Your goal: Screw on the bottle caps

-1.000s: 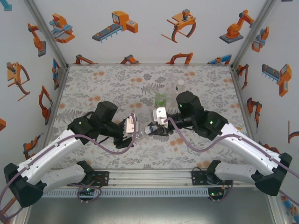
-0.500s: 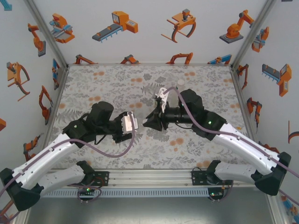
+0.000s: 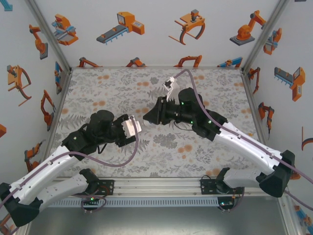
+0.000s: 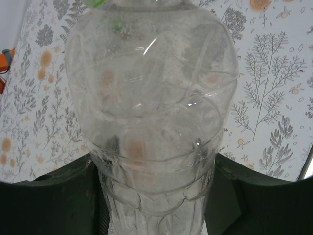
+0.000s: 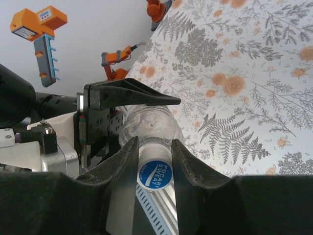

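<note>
Right gripper (image 5: 155,145) pinches blue cap (image 5: 155,175); left gripper (image 4: 151,205) holds clear bottle (image 4: 146,98).

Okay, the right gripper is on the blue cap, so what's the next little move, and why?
Probably open the right gripper to let go of the blue cap, then close it again for a new grip. It pinches the cap, which sits on the mouth of the clear bottle, and the left gripper clamps that bottle's body.

1. The right gripper (image 5: 155,149) pinches a blue cap (image 5: 154,175) between its fingers.
2. The cap sits at the near end of a clear bottle (image 5: 156,128).
3. The left gripper (image 5: 141,120) clasps the bottle farther along.
4. A floral table (image 5: 244,73) lies beyond.
</note>
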Controlling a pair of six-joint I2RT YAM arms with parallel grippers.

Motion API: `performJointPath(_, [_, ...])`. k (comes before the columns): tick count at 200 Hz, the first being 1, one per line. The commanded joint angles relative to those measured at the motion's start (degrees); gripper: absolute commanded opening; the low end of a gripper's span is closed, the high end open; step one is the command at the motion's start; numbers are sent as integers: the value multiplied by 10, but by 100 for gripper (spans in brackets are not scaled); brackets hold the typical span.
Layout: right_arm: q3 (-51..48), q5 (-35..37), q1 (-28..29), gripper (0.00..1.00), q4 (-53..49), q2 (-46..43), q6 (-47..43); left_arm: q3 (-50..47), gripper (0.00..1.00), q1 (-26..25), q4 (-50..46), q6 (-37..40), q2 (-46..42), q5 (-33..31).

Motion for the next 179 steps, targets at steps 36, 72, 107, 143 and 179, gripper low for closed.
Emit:
performJointPath(36, [24, 23, 9, 67, -35, -53, -46, -2, 0, 8, 40, -30, -5, 5])
performJointPath(72, [56, -7, 9, 66, -85, -11, 8, 0, 0, 8, 35, -32, 2, -25])
performJointPath(107, [50, -18, 9, 61, -77, 11, 45, -1, 0, 8, 34, -33, -2, -31])
performJointPath(143, [39, -13, 8, 55, -51, 24, 64, -1, 0, 8, 34, -32, -6, -22])
performJointPath(179, [30, -2, 4, 48, -25, 32, 70, -1, 0, 8, 33, -31, -4, -6])
